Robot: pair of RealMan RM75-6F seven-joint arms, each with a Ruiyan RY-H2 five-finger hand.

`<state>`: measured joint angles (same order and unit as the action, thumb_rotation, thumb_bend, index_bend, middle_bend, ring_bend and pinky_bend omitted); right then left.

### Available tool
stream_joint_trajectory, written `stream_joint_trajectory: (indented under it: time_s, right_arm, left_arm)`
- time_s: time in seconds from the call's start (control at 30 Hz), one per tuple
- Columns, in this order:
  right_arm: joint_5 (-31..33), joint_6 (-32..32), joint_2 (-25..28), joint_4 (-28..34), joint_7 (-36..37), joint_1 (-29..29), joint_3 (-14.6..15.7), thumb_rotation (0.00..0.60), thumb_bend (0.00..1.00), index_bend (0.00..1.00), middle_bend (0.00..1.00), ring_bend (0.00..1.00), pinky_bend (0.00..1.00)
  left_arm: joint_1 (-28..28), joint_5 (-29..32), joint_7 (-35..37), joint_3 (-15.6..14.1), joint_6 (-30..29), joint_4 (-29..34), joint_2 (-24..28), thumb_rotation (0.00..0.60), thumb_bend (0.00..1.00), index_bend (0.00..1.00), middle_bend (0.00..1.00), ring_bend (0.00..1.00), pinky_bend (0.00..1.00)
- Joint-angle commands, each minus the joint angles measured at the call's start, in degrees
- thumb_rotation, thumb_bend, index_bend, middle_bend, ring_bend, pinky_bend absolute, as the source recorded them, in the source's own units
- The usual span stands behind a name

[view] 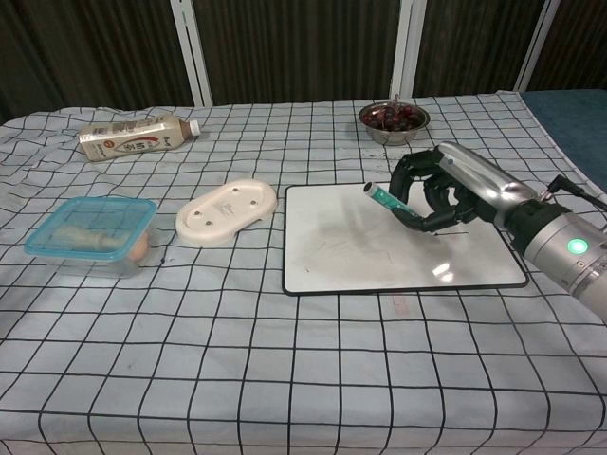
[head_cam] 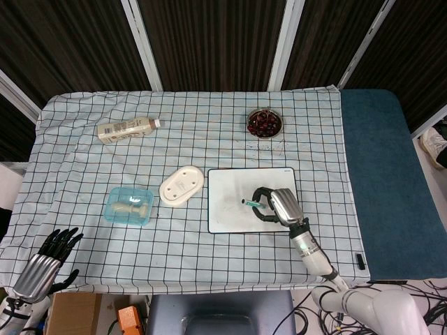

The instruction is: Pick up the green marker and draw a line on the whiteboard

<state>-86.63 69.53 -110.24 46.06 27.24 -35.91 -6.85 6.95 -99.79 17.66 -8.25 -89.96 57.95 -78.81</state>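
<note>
My right hand [head_cam: 274, 206] [view: 444, 187] hovers over the whiteboard [head_cam: 230, 216] [view: 341, 248] and grips the green marker [head_cam: 252, 202] [view: 385, 201]. The marker's free end points left and slightly up; its other end is hidden inside the fingers. The whiteboard lies flat on the checked cloth, with faint grey smudges near its middle and a short dark stroke by the hand. My left hand [head_cam: 43, 265] hangs off the table's near left corner, fingers apart and holding nothing; the chest view does not show it.
A cream soap dish [head_cam: 181, 185] [view: 227, 210] lies just left of the whiteboard. Further left sits a blue lidded box [head_cam: 130, 205] [view: 91, 233]. A bottle [head_cam: 128, 128] [view: 136, 136] lies at the back left. A metal bowl of cherries [head_cam: 265, 123] [view: 393, 118] stands behind the whiteboard.
</note>
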Motion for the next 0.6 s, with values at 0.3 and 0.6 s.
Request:
stream_joint_trajectory:
  time_s: [0.3,0.6]
  right_arm:
    - [-0.01,-0.97,-1.8,-3.64,0.1,-0.07,0.44,0.6,0.4,1.0,0.77,0.76,0.73]
    - [0.32,-1.62,-2.48,-5.59,1.0,-0.27,0.19,0.6,0.4,1.0,0.77,0.76,0.73]
  left_arm:
    - [0.13,-0.07,0.69,0.01,0.17,-0.56,-0.21,0.6,0.35,0.0,0.0,0.0,0.0]
    - [0.19,0.0,0.81,0.03,0.35,-0.66,-0.2,0.6,0.35,0.0,0.0,0.0,0.0]
